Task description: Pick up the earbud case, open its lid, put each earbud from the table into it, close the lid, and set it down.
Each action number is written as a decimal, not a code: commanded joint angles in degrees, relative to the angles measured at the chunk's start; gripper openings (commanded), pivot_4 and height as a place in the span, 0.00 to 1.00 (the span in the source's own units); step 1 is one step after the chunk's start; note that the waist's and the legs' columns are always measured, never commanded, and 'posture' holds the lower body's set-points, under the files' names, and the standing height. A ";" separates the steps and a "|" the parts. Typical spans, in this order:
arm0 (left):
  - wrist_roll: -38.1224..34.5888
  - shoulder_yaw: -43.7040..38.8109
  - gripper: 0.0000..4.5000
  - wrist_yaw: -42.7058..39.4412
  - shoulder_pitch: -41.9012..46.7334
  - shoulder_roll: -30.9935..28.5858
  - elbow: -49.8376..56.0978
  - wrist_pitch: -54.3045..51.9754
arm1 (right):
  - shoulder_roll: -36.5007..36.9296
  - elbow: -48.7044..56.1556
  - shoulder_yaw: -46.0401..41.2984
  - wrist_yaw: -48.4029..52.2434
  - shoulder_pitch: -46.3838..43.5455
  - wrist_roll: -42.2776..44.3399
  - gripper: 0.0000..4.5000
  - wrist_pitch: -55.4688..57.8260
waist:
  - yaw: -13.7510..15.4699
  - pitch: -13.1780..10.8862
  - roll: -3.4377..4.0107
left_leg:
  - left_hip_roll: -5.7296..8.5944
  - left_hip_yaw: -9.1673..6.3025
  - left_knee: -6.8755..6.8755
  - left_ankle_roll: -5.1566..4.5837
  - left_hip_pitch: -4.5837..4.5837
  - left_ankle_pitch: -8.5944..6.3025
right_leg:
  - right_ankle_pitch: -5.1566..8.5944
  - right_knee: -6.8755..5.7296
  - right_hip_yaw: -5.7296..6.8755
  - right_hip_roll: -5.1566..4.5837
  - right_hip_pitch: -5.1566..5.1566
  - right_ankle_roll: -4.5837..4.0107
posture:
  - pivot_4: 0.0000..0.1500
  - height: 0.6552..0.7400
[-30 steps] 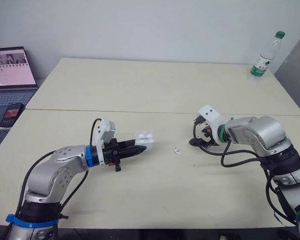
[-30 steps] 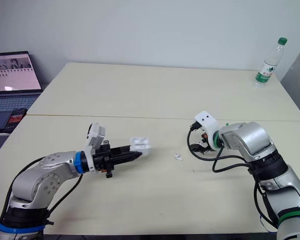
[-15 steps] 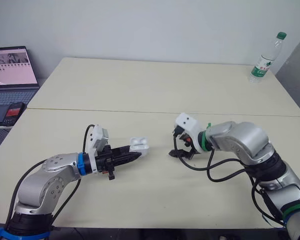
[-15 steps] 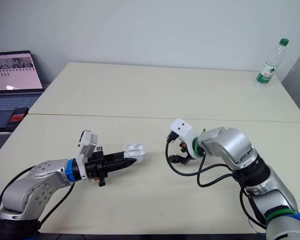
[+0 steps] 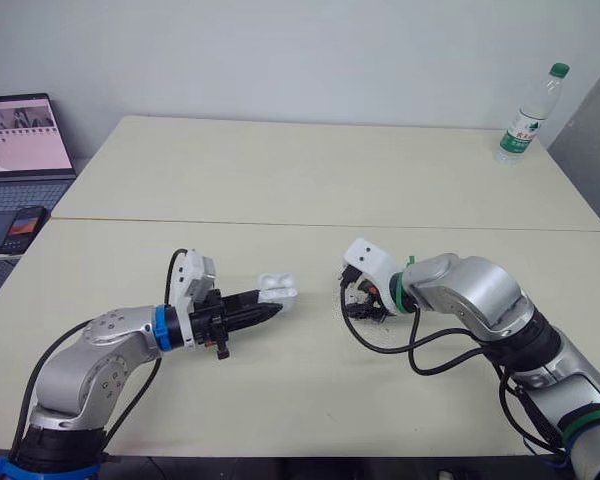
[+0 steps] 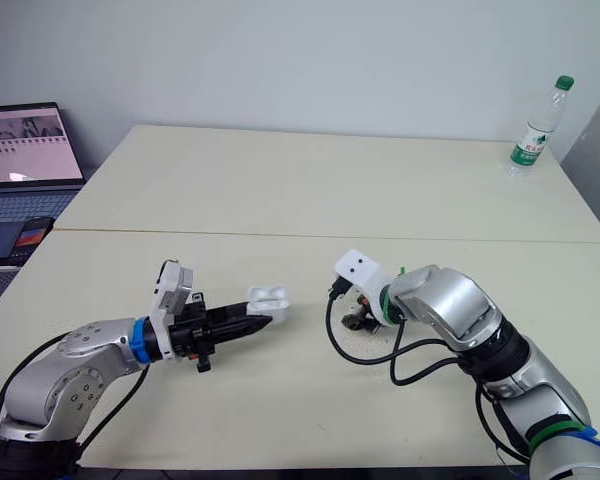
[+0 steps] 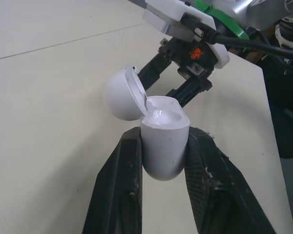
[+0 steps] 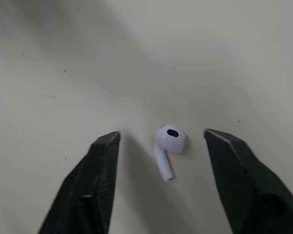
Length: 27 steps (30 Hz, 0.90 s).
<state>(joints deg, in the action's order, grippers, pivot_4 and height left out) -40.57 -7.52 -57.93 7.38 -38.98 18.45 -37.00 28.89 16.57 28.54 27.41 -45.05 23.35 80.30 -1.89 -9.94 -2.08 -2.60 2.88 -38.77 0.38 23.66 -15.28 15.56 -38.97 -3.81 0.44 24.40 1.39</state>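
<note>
Beige table [image 5: 280, 180], one earbud [image 8: 167, 145] inside spread right claw [image 8: 161, 138], left claw [image 7: 164, 139] gripping one case [image 5: 277, 288]

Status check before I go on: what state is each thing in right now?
Left claw: shut on case.
Case: open, held upright.
Right claw: open, astride earbud.
Earbud: lying on table, not gripped.
Bottle: upright, capped.
Laptop: open, screen on.
</note>
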 commanded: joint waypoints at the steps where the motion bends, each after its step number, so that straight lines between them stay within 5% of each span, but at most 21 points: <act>1: -1.38 -1.54 0.18 0.06 0.64 0.08 0.75 0.85 | -0.35 1.32 0.40 -0.26 0.08 -0.90 0.35 -0.48 | 0.00 0.00 0.00 | 0.00 0.00 0.00 0.00 0.00 0.00 | 0.00 0.00 0.00 0.00 0.00 0.00 | 1.00 0.95; 2: -1.34 -1.52 0.18 0.02 0.73 0.08 0.65 0.85 | -0.50 1.15 0.46 -0.26 0.08 -1.01 0.26 -0.53 | 0.00 0.00 0.00 | 0.00 0.00 0.00 0.00 0.00 0.00 | 0.00 0.00 0.00 0.00 0.00 0.00 | 1.00 0.95; 21: -0.67 -1.14 0.18 -0.47 0.97 0.04 -0.13 1.70 | 0.72 0.56 2.40 1.40 0.38 -2.67 0.26 -1.57 | 0.00 0.00 0.00 | 0.01 0.00 -0.01 0.00 0.00 0.00 | 0.00 0.00 0.01 0.00 0.00 -0.01 | 1.00 0.95; 25: -0.41 -0.96 0.18 -0.62 0.90 0.06 -0.20 2.04 | 0.88 0.65 2.30 1.45 0.62 -2.72 0.09 -1.46 | 0.00 0.00 0.00 | 0.01 0.00 -0.01 0.00 0.00 0.00 | 0.00 0.00 0.01 0.00 -0.01 -0.01 | 1.00 0.95; 27: -0.33 -0.86 0.18 -0.69 0.92 0.05 -0.30 2.17 | 0.66 0.70 1.87 1.41 0.79 -2.56 0.09 -1.21 | 0.00 0.00 0.00 | 0.01 0.00 -0.01 0.00 0.00 0.00 | 0.00 0.00 0.01 0.00 -0.01 -0.01 | 1.00 0.95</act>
<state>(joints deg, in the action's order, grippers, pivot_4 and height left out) -40.42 -7.56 -58.12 7.65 -38.99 17.38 -36.14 29.06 16.08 30.61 28.65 -44.58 21.36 79.05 -1.89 -9.94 -2.08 -2.59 2.88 -38.78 0.38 23.66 -15.28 15.56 -38.98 -3.80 0.43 24.39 1.38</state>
